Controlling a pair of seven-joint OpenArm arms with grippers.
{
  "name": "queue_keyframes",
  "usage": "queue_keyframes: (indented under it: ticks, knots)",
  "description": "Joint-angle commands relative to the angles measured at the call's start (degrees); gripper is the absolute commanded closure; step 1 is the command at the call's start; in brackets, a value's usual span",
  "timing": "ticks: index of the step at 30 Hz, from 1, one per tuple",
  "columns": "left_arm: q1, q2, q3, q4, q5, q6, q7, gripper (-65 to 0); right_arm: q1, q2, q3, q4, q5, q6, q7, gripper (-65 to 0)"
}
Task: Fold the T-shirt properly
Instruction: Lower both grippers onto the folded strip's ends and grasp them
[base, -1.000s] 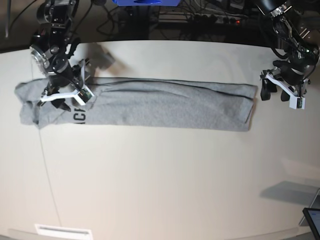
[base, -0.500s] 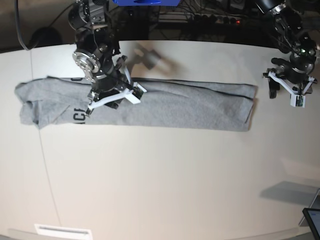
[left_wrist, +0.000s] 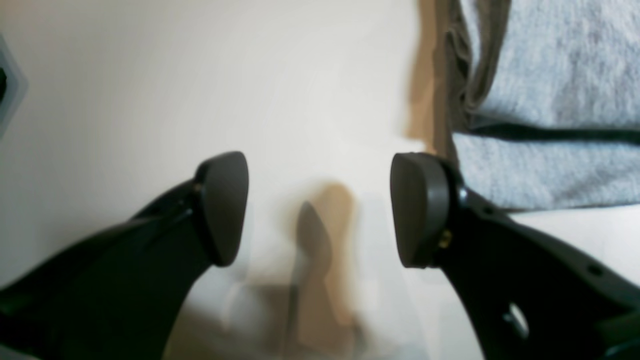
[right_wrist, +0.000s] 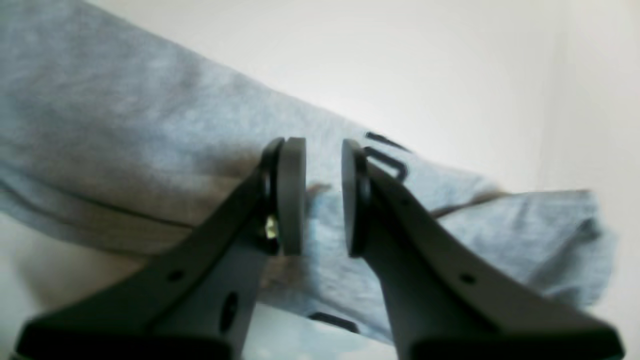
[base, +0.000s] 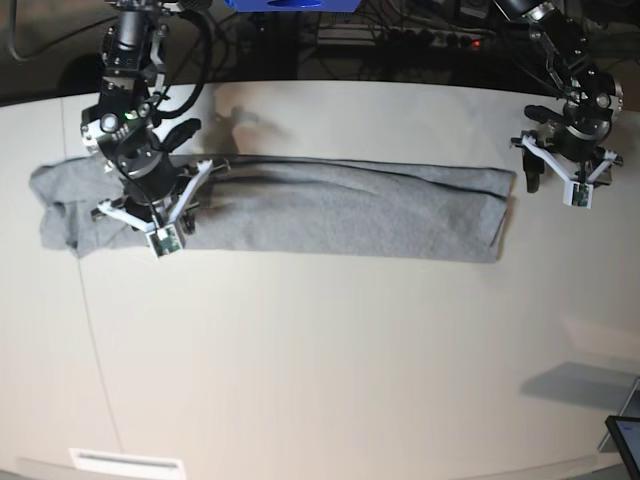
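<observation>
1. A pale cream desk (base: 330, 360) fills the base view, with a dark strip of cables and equipment behind its far edge.
2. The T-shirt (base: 330, 205), heather grey, lies folded into a long narrow band across the far half of the desk, running from one side to the other.
3. Its end on the right arm's side is bunched and wider; the other end is cut off squarely, with a dark fold line along the top.
4. The right gripper (right_wrist: 323, 197) hangs over the bunched end of the shirt, with black lettering (right_wrist: 387, 157) showing on the cloth just past its tips.
5. Its fingers (right_wrist: 292, 195) stand close together with a thin gap between them; grey cloth shows through the gap, but I cannot tell whether any cloth is pinched.
6. The left gripper (left_wrist: 320, 207) sits over bare desk just beside the squared end of the shirt.
7. Its fingers (left_wrist: 222, 207) are spread wide with nothing between them; the shirt's edge lies next to one finger.
</observation>
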Motion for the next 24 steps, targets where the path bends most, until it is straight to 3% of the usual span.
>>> queue_keyframes:
  ticks: [1, 6, 19, 24]
  knots:
    - [-0.27, -1.0, -0.41, 0.95, -0.47, 0.45, -1.26, -43.3, 0.07, -0.15, 0.4, 0.82, 1.41, -0.06, 1.54, -12.5]
    - [-0.53, -0.83, -0.32, 0.95, -0.47, 0.45, -1.26, -43.3, -0.37, -0.06, 0.58, -0.85, 1.76, -1.73, 1.63, -12.5]
    - [-0.45, -0.83, -0.32, 0.95, -0.56, 0.45, -1.17, -43.3, -0.46, 0.02, 1.9, -9.12, 1.94, -1.73, 1.63, -12.9]
    - [-0.71, -1.18, -0.32, 0.34, -6.1, 0.45, -0.99, -43.3, -0.28, 0.02, 3.22, -12.46, 3.96, -1.73, 1.71, -12.8]
